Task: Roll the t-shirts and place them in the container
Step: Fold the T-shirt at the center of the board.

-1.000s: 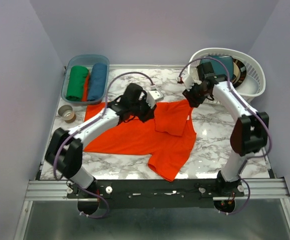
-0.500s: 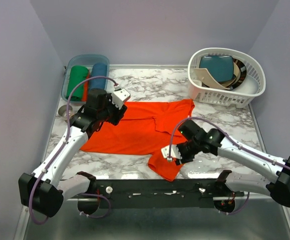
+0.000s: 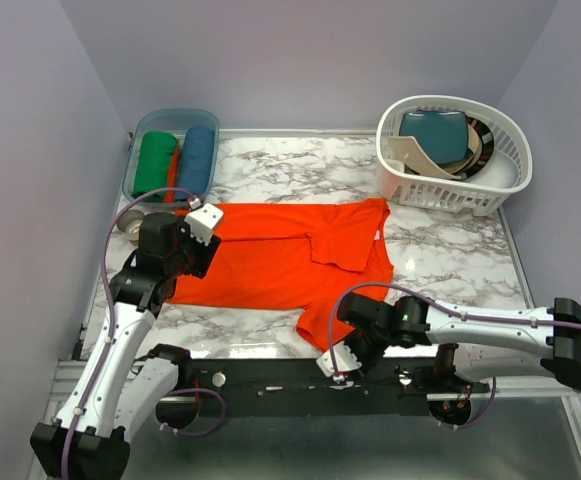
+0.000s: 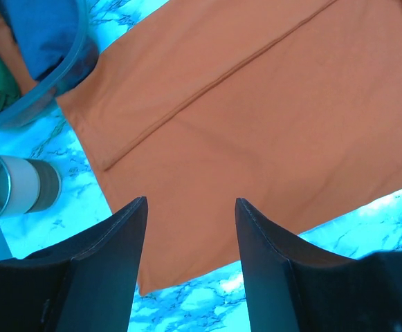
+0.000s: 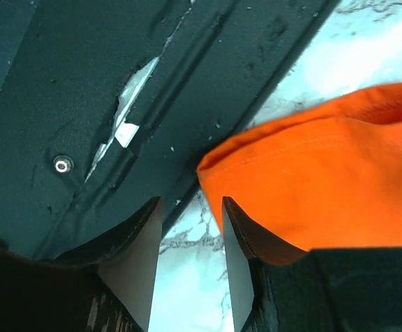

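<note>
orange-red t-shirt (image 3: 270, 265) lies spread flat on counter (image 3: 440, 255), centre of frame | green t-shirt (image 3: 154, 165) and blue t-shirt (image 3: 197, 160) rolled in tub (image 3: 130, 182), upper left | left jaws wide apart, empty, above the shirt's left edge | right jaws narrowly apart, empty, beside its lower sleeve corner

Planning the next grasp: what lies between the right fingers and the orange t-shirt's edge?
Only bare marble table, as the right wrist view shows; the right gripper, fingers open, points at the orange t-shirt.
</note>
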Action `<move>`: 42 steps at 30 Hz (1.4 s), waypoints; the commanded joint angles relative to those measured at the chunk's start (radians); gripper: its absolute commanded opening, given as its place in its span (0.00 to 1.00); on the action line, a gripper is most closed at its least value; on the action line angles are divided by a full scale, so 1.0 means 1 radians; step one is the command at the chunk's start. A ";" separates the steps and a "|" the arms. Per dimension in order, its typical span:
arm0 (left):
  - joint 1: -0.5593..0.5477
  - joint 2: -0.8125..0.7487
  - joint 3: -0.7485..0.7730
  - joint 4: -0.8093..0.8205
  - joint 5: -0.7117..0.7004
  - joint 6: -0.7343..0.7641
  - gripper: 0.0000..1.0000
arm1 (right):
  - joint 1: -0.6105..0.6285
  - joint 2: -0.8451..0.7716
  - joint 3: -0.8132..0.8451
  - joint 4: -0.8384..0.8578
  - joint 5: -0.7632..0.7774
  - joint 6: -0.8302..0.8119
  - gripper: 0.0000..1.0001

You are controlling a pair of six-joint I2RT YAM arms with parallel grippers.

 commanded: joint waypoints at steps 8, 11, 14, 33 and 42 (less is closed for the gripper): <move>0.055 -0.163 -0.080 -0.045 -0.066 0.022 0.62 | 0.074 0.093 -0.029 0.155 0.137 0.092 0.47; 0.059 -0.183 -0.096 -0.048 -0.075 0.029 0.62 | 0.080 0.109 -0.017 0.150 0.122 0.103 0.47; 0.062 -0.195 -0.115 -0.044 -0.087 0.037 0.62 | 0.095 0.123 -0.021 0.153 0.125 0.104 0.46; 0.075 -0.188 -0.167 -0.094 -0.109 0.143 0.63 | 0.115 0.094 0.008 0.128 0.249 0.141 0.01; 0.186 -0.128 -0.230 -0.137 -0.044 0.184 0.68 | -0.023 -0.101 0.030 -0.014 0.252 0.259 0.01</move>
